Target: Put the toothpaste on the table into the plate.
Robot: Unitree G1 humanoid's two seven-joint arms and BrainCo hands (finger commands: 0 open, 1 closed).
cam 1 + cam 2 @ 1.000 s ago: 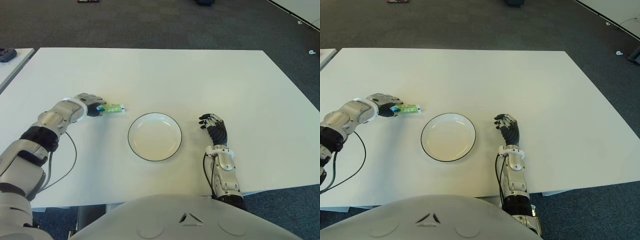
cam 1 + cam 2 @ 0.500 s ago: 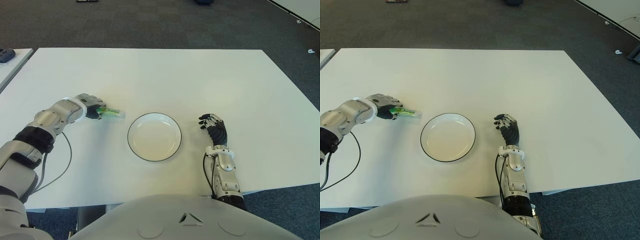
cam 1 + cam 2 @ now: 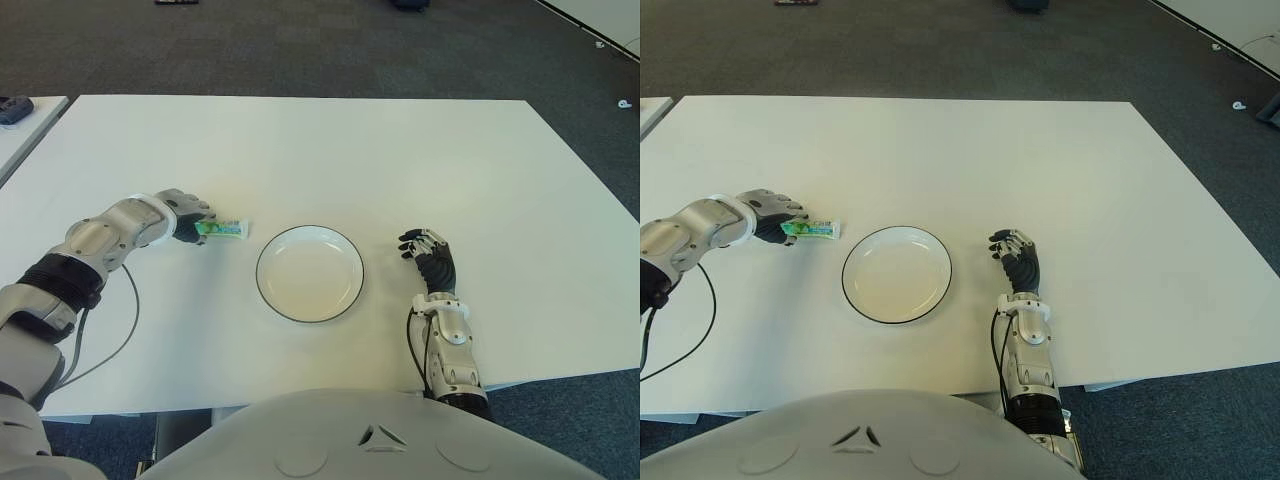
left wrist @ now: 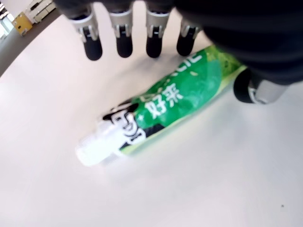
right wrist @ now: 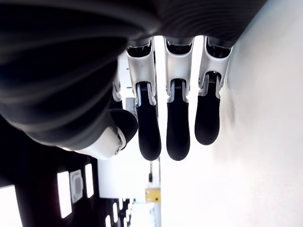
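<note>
A green toothpaste tube (image 3: 221,229) with a white cap (image 4: 94,147) shows against the white table (image 3: 350,160), left of the plate, cap pointing toward the plate. My left hand (image 3: 186,217) is open over its tail end, thumb (image 4: 255,87) on one side and fingers (image 4: 124,40) arched over the other. I cannot tell whether the tube touches the table. The white plate (image 3: 309,275) with a dark rim holds nothing and lies at the table's middle front. My right hand (image 3: 430,258) shows to the right of the plate, fingers relaxed and holding nothing.
A black cable (image 3: 120,325) loops from my left forearm over the table's front left. A second table with a dark object (image 3: 14,108) stands at the far left. Dark carpet (image 3: 300,40) surrounds the table.
The left hand has shifted slightly nearer me with the tube. The tube was turned edge-on half a second ago and shows its flat face again. The right hand has not moved.
</note>
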